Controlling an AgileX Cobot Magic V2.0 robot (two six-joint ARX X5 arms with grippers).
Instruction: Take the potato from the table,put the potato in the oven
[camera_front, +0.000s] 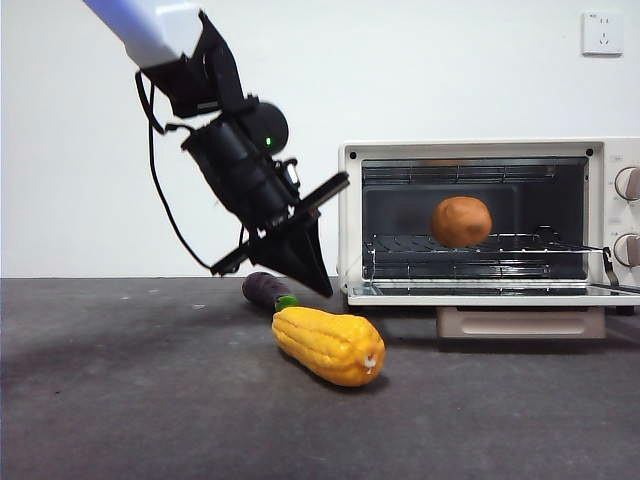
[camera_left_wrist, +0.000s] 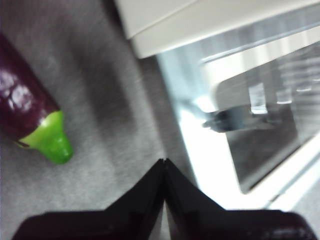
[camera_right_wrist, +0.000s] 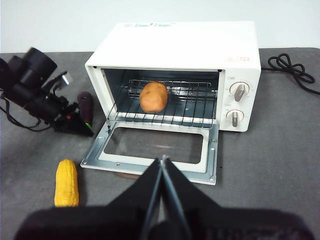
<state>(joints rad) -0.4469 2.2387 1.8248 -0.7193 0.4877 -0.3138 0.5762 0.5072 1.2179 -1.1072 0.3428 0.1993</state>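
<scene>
Corn (camera_front: 329, 345) lies nearest, eggplant (camera_front: 266, 291) behind; left gripper (camera_front: 312, 270) empty, jaws pressed together, at the oven's (camera_front: 352, 215) nine o'clock; potato (camera_front: 461, 221) sits on the rack; door (camera_right_wrist: 155, 148) open. Risk: withdrawing arm clips door or eggplant; right gripper (camera_right_wrist: 161, 167) likewise closed, empty.

One potato (camera_front: 461, 221), one corn (camera_front: 330, 345), one eggplant (camera_left_wrist: 27, 102), one oven (camera_right_wrist: 180, 45).

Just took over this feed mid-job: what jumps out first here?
The potato sits on the wire rack inside the oven, whose door hangs open. The left gripper, fingers shut and empty, hovers beside the oven's open door, above the eggplant. The corn lies on the table in front.
</scene>
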